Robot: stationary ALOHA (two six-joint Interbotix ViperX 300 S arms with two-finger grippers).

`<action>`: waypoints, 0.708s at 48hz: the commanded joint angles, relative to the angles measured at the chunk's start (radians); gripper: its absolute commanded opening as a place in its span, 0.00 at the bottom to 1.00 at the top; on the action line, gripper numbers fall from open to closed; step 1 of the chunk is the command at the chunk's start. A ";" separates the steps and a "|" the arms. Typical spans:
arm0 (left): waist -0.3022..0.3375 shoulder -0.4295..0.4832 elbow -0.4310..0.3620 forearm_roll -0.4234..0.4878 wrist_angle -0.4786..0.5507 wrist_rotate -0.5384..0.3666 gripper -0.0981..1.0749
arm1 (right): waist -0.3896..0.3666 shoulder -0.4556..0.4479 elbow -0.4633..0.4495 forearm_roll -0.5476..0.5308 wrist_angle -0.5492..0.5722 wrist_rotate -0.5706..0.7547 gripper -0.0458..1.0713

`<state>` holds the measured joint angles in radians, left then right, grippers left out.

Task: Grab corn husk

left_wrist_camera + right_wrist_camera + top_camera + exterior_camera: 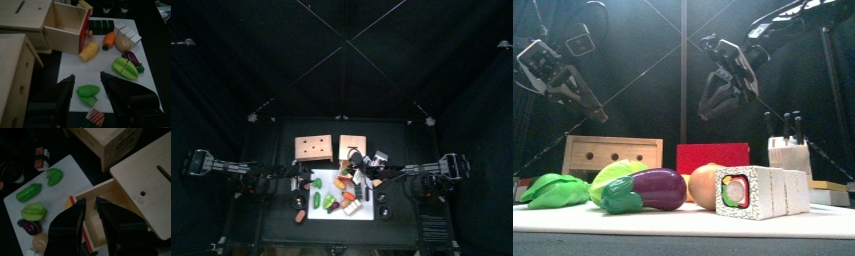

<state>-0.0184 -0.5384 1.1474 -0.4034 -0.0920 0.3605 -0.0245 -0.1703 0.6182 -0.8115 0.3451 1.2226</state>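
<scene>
The corn husk (126, 67) is a darker green leaf piece on the white board (148, 50), under my left gripper. It also shows in the front view, corn husk (612, 177), and under the right arm, corn husk (33, 211). My left gripper (87, 76) hangs open above the board's near end, right over the husk. It holds nothing. My right gripper (90, 200) hovers over the open wooden box (100, 198), jaws part open and empty. In the front view both grippers, left (580, 95) and right (724, 95), hang well above the food.
A yellow corn cob (89, 50), a carrot (109, 40), an onion (123, 44) and sushi rolls (131, 34) share the board. Wooden boxes (314, 147) stand behind it. A white knife block (788, 155) and a red box (714, 157) stand at the back right.
</scene>
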 commanded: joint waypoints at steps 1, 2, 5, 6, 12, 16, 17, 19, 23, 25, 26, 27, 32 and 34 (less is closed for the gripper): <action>-0.026 0.071 -0.044 -0.025 0.025 0.002 0.81 | 0.017 -0.060 0.008 -0.035 -0.025 0.005 0.64; -0.028 0.092 -0.051 -0.029 0.040 0.002 0.81 | 0.021 -0.066 0.012 -0.037 -0.028 0.006 0.64; -0.028 0.127 -0.061 -0.032 0.066 0.002 0.82 | 0.035 -0.091 0.023 -0.037 -0.028 0.006 0.64; -0.028 0.138 -0.064 -0.034 0.072 0.002 0.82 | 0.037 -0.095 0.025 -0.037 -0.028 0.006 0.64; -0.028 0.189 -0.087 -0.029 0.086 0.006 0.84 | 0.041 -0.133 0.058 -0.035 -0.029 0.008 0.64; -0.028 0.215 -0.097 -0.015 0.089 0.008 0.85 | 0.040 -0.160 0.084 -0.037 -0.034 0.008 0.64; -0.026 0.221 -0.097 -0.009 0.087 0.008 0.85 | 0.040 -0.164 0.089 -0.037 -0.032 0.008 0.64; -0.028 0.236 -0.100 -0.003 0.087 0.008 0.86 | 0.038 -0.175 0.100 -0.035 -0.034 0.008 0.64; -0.026 0.275 -0.104 0.017 0.081 0.008 0.89 | 0.038 -0.204 0.124 -0.026 -0.032 0.011 0.64; -0.026 0.287 -0.107 0.025 0.077 0.008 0.90 | 0.038 -0.212 0.129 -0.023 -0.034 0.011 0.64; -0.023 0.302 -0.110 0.032 0.074 0.008 0.90 | 0.038 -0.218 0.133 -0.021 -0.034 0.011 0.64; -0.020 0.311 -0.115 0.037 0.069 0.008 0.91 | 0.038 -0.224 0.138 -0.020 -0.034 0.011 0.64; -0.003 0.364 -0.137 0.057 0.054 0.008 0.92 | 0.038 -0.236 0.150 -0.009 -0.034 0.011 0.64; 0.009 0.388 -0.149 0.069 0.048 0.008 0.92 | 0.038 -0.236 0.153 -0.002 -0.034 0.011 0.64</action>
<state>-0.0261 -0.1841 1.0385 -0.3528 -0.0276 0.3682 0.0153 -0.3820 0.7777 -0.8222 0.3175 1.2318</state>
